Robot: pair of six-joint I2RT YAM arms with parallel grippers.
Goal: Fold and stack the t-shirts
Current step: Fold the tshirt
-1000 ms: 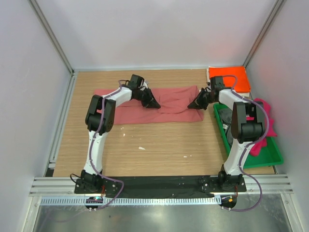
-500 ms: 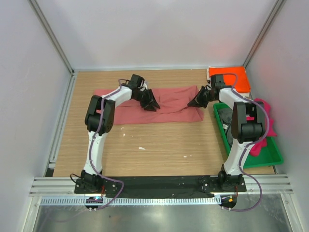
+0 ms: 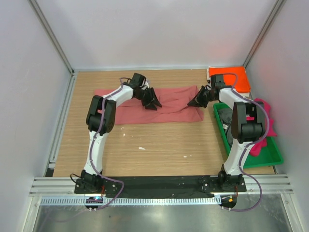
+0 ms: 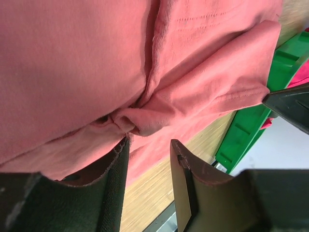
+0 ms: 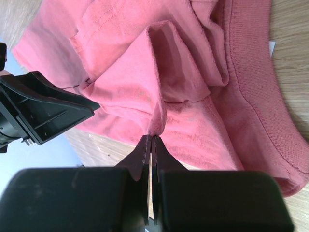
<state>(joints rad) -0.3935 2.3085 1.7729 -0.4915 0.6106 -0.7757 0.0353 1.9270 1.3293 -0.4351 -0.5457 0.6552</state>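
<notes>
On the table [image 3: 159, 145], the salmon-red t-shirt [image 3: 169, 110] lies mid-depth, long axis left to right, sleeve end seemingly rightward; the right hand [image 5: 151, 137] is pinched closed on a fold, the left hand [image 4: 149, 145] gapes empty over bunched cloth, so the fold looks mid-grasp and the left likely must close next.
</notes>
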